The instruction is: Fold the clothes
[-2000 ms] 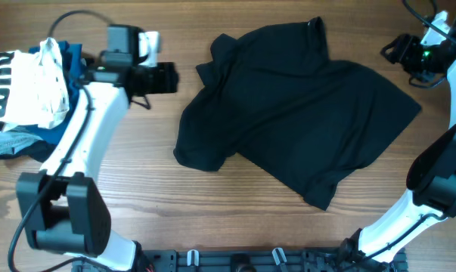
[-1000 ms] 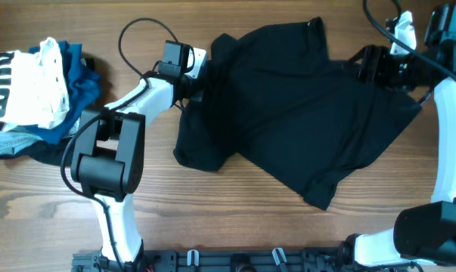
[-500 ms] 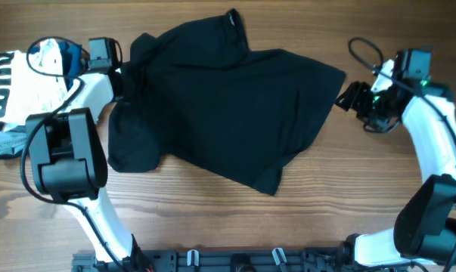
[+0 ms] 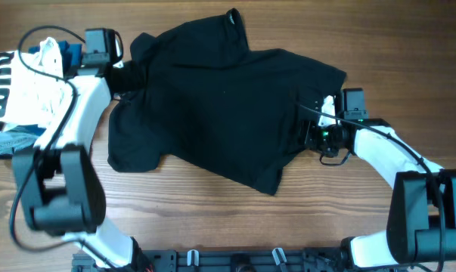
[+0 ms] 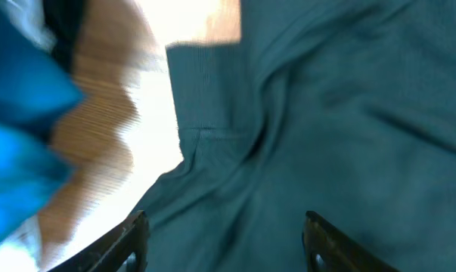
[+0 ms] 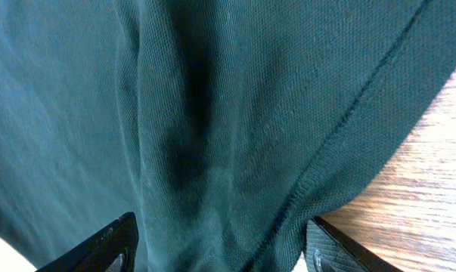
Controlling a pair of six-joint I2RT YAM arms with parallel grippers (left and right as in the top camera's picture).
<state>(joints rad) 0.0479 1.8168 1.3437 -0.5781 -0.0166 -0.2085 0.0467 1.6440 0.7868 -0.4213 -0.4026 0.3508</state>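
A black shirt lies crumpled and partly spread on the wooden table, collar at the far edge. It looks dark teal in the wrist views. My left gripper is at the shirt's left sleeve. In the left wrist view its fingers are wide open over the sleeve hem. My right gripper is at the shirt's right edge. In the right wrist view its fingers are wide open over a fold and the stitched hem.
A pile of other clothes, white with black stripes, blue and grey, lies at the left edge next to my left arm. Blue cloth shows in the left wrist view. Bare wood lies along the front.
The shirt was dragged left earlier and now lies still. My right gripper has moved left from beside the shirt onto its right edge. My left gripper has let go of the left sleeve and is rising off it.
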